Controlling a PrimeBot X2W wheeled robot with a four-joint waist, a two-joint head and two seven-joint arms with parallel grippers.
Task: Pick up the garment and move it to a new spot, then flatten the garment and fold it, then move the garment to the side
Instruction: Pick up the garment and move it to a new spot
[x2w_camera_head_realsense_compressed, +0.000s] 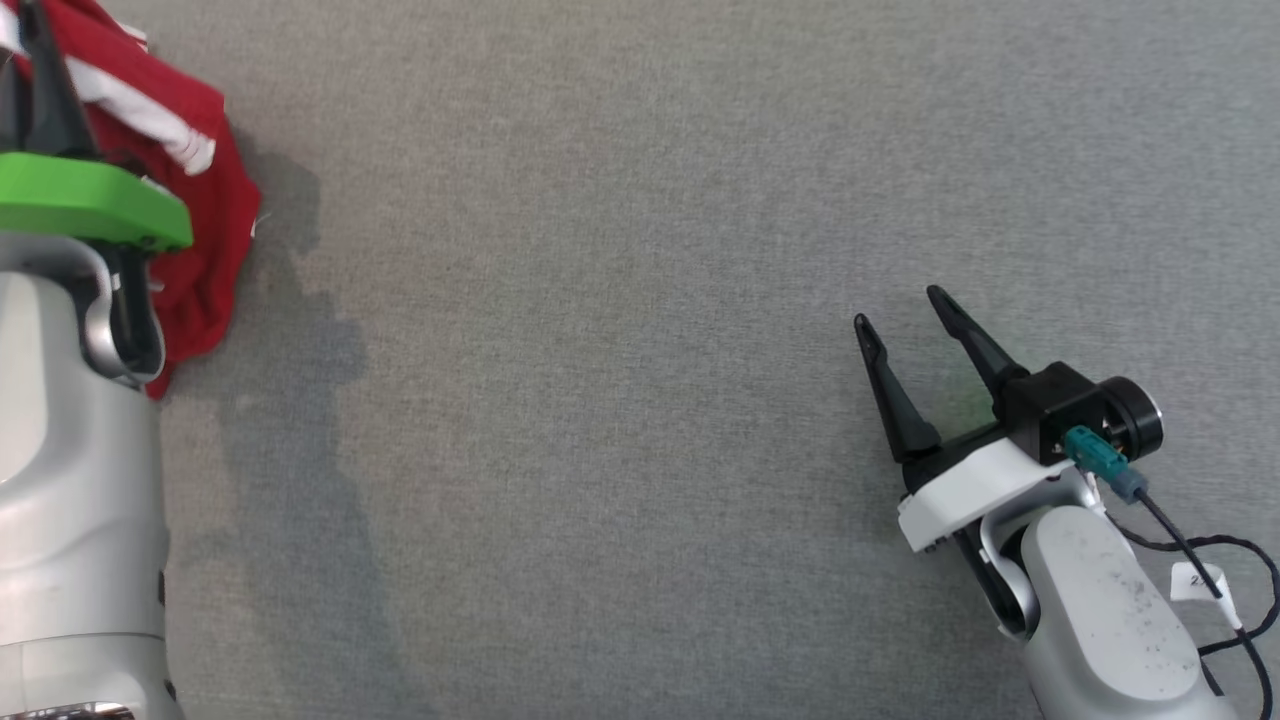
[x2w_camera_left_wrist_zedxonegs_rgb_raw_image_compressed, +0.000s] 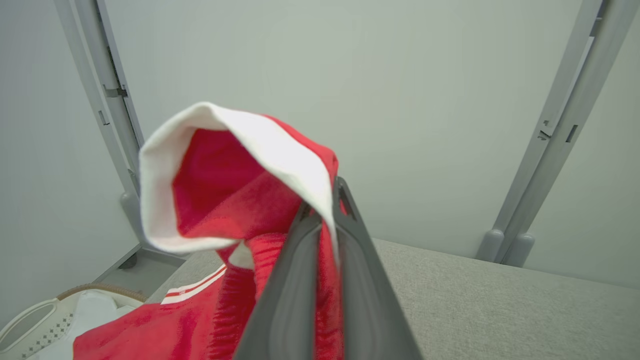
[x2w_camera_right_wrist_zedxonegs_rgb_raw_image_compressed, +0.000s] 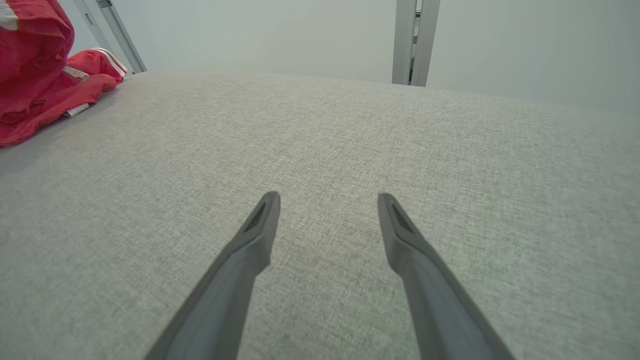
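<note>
The garment (x2w_camera_head_realsense_compressed: 205, 215) is red with white stripes and is held up by my left gripper at the left, its lower part on the table. My left gripper (x2w_camera_head_realsense_compressed: 42, 60) reaches into it from behind a green wrist plate. In the left wrist view the left gripper (x2w_camera_left_wrist_zedxonegs_rgb_raw_image_compressed: 324, 202) is shut on a fold of the garment (x2w_camera_left_wrist_zedxonegs_rgb_raw_image_compressed: 225, 200), and a white-edged opening is lifted above the fingers. My right gripper (x2w_camera_head_realsense_compressed: 905, 308) stands open over bare table at the right, far from the cloth. Its fingers (x2w_camera_right_wrist_zedxonegs_rgb_raw_image_compressed: 260, 225) hold nothing, and the garment (x2w_camera_right_wrist_zedxonegs_rgb_raw_image_compressed: 35, 85) shows at the upper left of that view.
The grey fabric table (x2w_camera_head_realsense_compressed: 620, 350) stretches wide between the arms. Metal frame posts (x2w_camera_left_wrist_zedxonegs_rgb_raw_image_compressed: 545, 150) stand behind its far edge before a pale wall. A white basket (x2w_camera_left_wrist_zedxonegs_rgb_raw_image_compressed: 35, 325) sits below the table's left end. A black cable (x2w_camera_head_realsense_compressed: 1225, 590) trails from my right wrist.
</note>
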